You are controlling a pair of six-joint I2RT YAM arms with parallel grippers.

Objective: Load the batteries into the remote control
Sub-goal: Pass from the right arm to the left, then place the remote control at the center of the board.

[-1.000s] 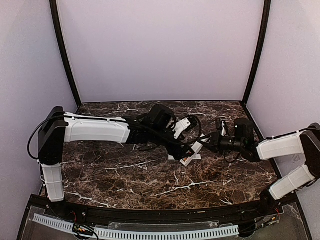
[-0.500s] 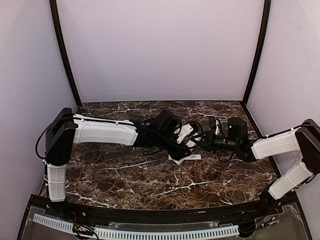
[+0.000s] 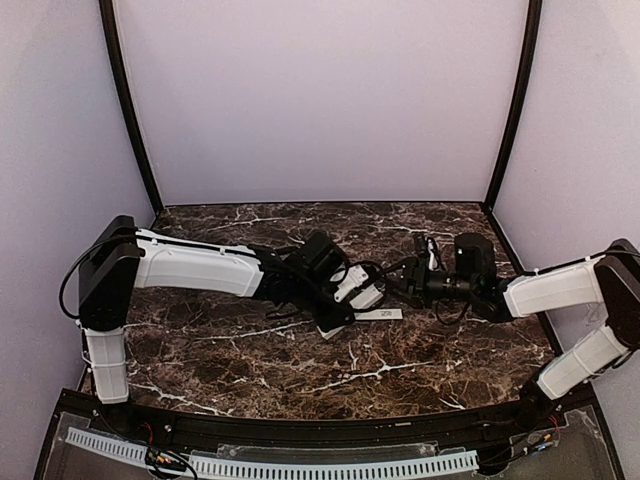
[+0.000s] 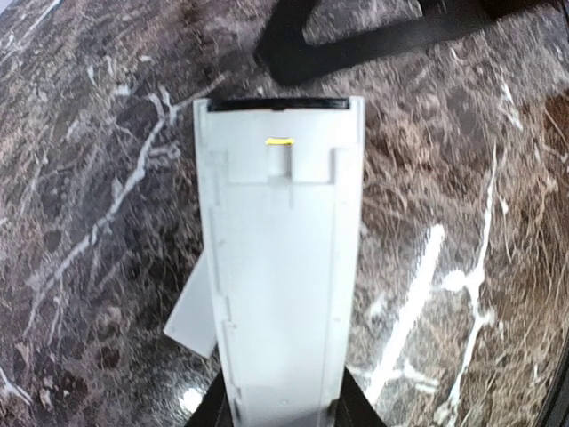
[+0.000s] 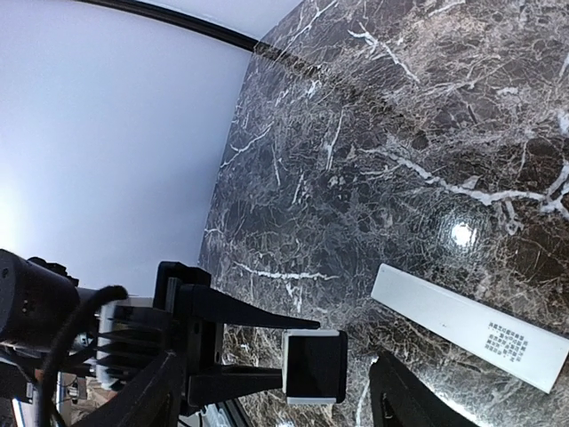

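One long white remote control (image 4: pixel 280 267), dark-ended

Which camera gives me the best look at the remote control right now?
Left wrist: the remote control fills the frame lengthwise, its back face and notch visible. Right wrist shows only its dark end. Top external shows just a small, distant white patch.

A dark, white-veined marble table (image 3: pixel 250 370) stands enclosed by plain lilac walls (image 3: pixel 320 100) and black corner posts (image 3: pixel 128 100).
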